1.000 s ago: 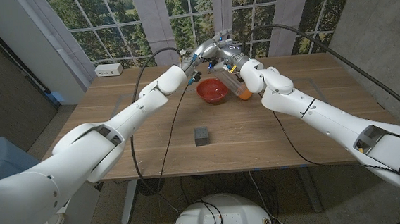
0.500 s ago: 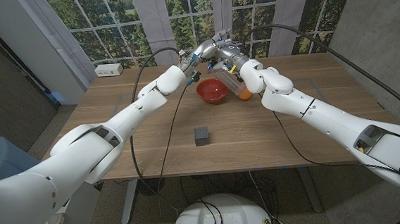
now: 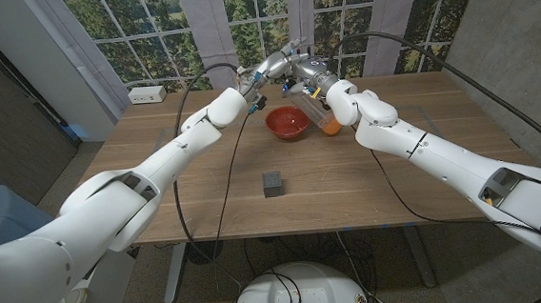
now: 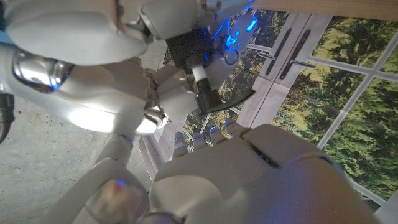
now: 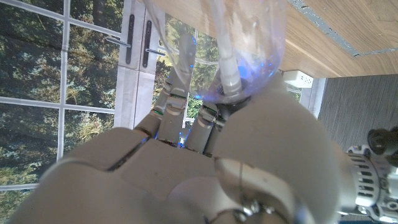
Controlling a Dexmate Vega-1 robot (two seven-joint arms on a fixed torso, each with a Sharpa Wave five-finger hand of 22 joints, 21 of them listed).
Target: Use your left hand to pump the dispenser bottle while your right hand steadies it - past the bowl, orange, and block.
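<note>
The bottle [image 5: 249, 37] leans just to the right of the bowl [image 3: 288, 123]; in the right wrist view its clear body and inner tube sit right against the right hand [image 5: 205, 155], whose fingers [image 5: 171, 102] reach up along the clear wall and wrap it, so that hand holds the bottle; in the head view the same hand [image 3: 315, 72] sits just past the bowl's far rim. The left hand [image 3: 277, 65] comes in from the other side and meets the right one above the bowl's far edge; in the left wrist view its back [image 4: 249, 180] fills the lower part, and beyond its fingers stands the black pump head [image 4: 214, 99] with its white stem; whether the fingers touch the pump, and whether they are apart or together, I cannot tell. The orange [image 3: 329, 126] lies just beside the bowl, under the right forearm, nearer the robot than the right fingers; the block [image 3: 273, 183] sits well apart from both hands, mid-table. A white power strip [image 3: 147, 94] lies at the far left corner.
</note>
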